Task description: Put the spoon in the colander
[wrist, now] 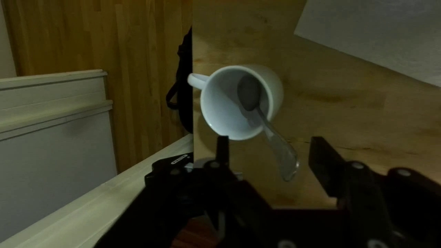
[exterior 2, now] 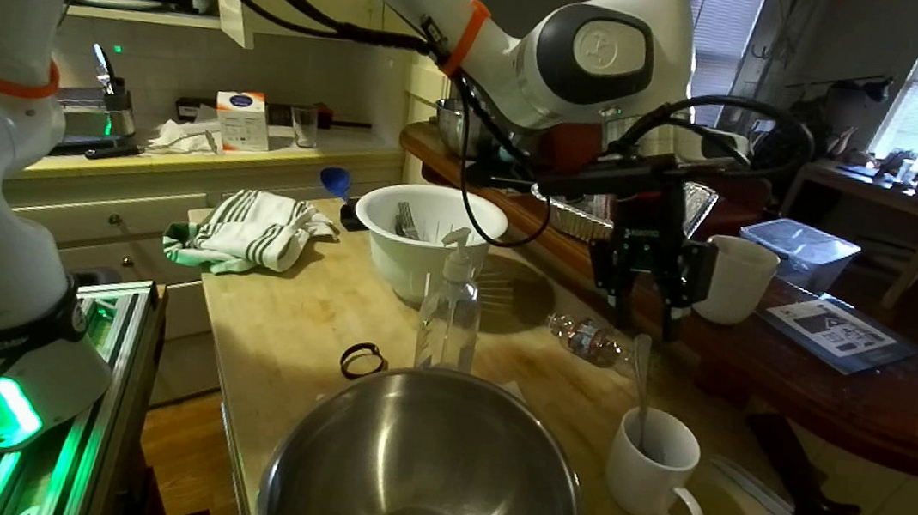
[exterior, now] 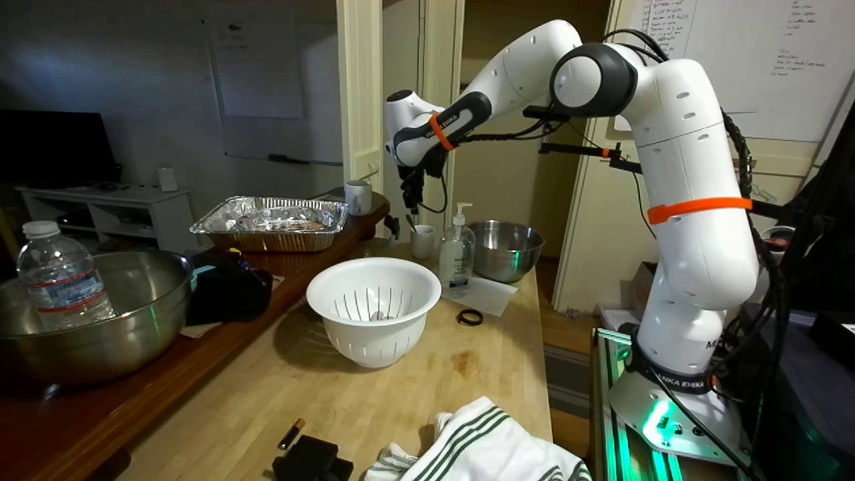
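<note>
A pale wooden countertop (exterior: 427,382) runs alongside a dark, raised ledge (exterior 2: 864,416). Your gripper (exterior 2: 647,322) hangs above the white mug (exterior 2: 645,482), its jaws spread well apart. The spoon (wrist: 278,144) leans in the mug, bowl end inside, handle rising past the rim; in the wrist view you see that handle in the gap between your fingers (wrist: 325,165) (whether its end is level with them, you cannot tell). Near the mug you have the shiny metal bowl (exterior 2: 417,477), the pump bottle (exterior: 457,257) and a clear plastic bottle (exterior 2: 588,340) on its side. Well apart from the mug stands the white colander (exterior: 381,343), upright, with something metallic (exterior 2: 407,221) inside, too small to make out. Farther still from the mug lies a striped towel (exterior: 467,447).
</note>
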Robot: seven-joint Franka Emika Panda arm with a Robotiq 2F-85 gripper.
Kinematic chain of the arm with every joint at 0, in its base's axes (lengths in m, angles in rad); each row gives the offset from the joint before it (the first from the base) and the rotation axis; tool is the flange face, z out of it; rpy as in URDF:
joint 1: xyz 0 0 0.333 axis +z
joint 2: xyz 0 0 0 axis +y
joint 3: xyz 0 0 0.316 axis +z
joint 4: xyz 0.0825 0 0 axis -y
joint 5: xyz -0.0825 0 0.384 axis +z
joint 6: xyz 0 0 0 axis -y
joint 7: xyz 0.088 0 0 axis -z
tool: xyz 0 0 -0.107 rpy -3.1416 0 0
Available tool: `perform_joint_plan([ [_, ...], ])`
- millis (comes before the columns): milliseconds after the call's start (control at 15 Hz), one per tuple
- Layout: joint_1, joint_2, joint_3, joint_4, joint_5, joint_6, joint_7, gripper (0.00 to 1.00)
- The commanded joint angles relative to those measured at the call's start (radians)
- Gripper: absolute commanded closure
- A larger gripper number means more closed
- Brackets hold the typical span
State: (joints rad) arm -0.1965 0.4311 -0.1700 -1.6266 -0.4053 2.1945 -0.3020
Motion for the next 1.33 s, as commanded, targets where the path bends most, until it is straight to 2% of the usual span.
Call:
perform_joint_plan([
  [0,0.035,0.026,0.005,0.015,0.037,-0.055,0.126,0.07],
  [67,0.044,0.044,0.004,0.029,0.042,-0.066,0.169,0.01],
  [133,0.051,0.053,0.004,0.034,0.048,-0.066,0.205,0.0],
  [400,0.08,0.099,-0.026,0.073,0.02,-0.052,0.38,0.0],
  [667,0.075,0.127,-0.055,0.103,0.023,-0.062,0.467,0.0],
  [933,0.056,0.148,-0.071,0.138,0.026,-0.113,0.435,0.0],
  [1267,0.025,0.166,-0.062,0.168,0.035,-0.085,0.373,0.0],
])
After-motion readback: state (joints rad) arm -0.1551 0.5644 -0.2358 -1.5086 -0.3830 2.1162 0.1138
